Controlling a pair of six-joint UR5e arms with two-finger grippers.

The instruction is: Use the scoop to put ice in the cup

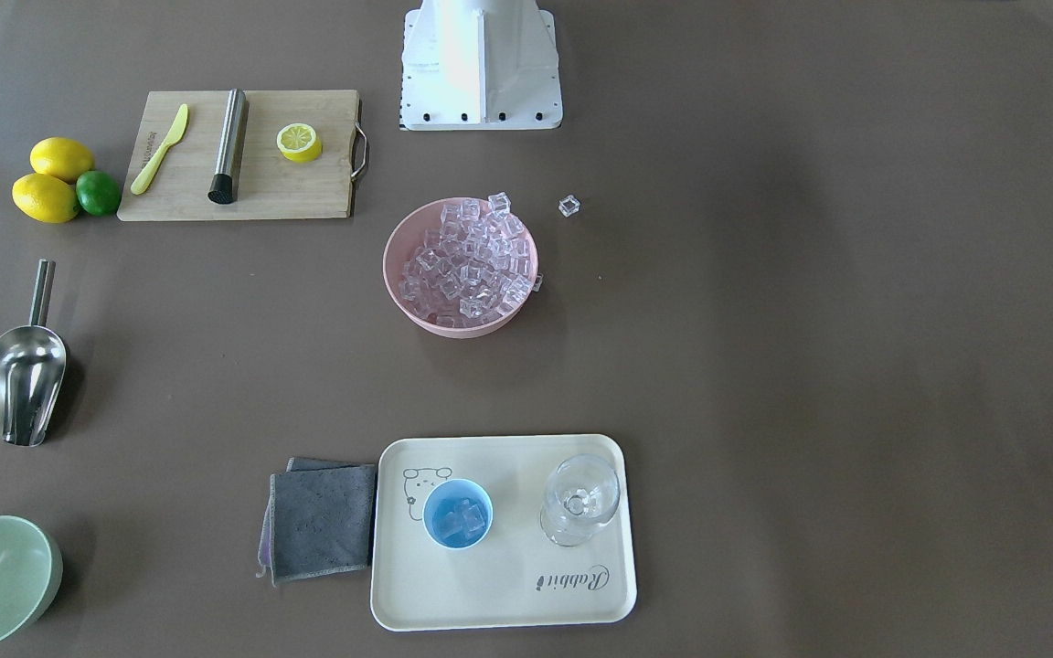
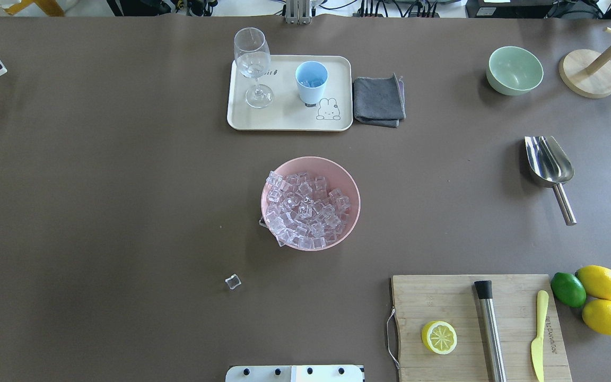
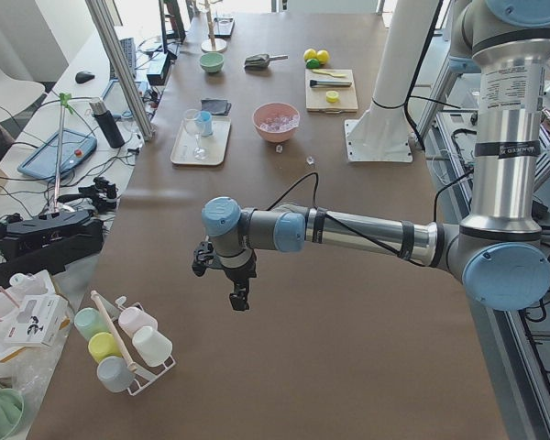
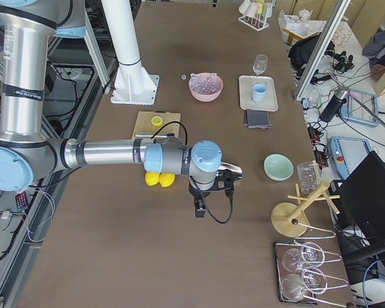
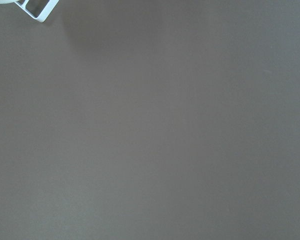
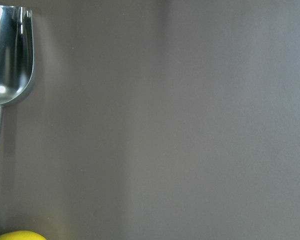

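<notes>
The steel scoop (image 1: 26, 375) lies empty on the table, far out on the robot's right side; it also shows in the overhead view (image 2: 548, 162) and the right wrist view (image 6: 10, 55). Ice (image 1: 467, 260) fills a pink bowl (image 2: 350, 185) at the table's middle. One loose cube (image 2: 233, 281) lies on the table beside it. The light-blue cup (image 1: 458, 514) stands on a cream tray (image 2: 284, 119) and holds a few cubes. My left gripper (image 3: 238, 298) and right gripper (image 4: 199, 208) hang over bare table at opposite ends, far from these things; I cannot tell whether they are open or shut.
A clear stemmed glass (image 2: 252, 66) stands on the tray beside the cup, with a grey cloth (image 2: 378, 101) next to it. A pale green bowl (image 2: 515, 70), a cutting board (image 2: 475, 329) with a lemon half, steel cylinder and yellow knife, and lemons with a lime (image 2: 568, 289) sit on the right side.
</notes>
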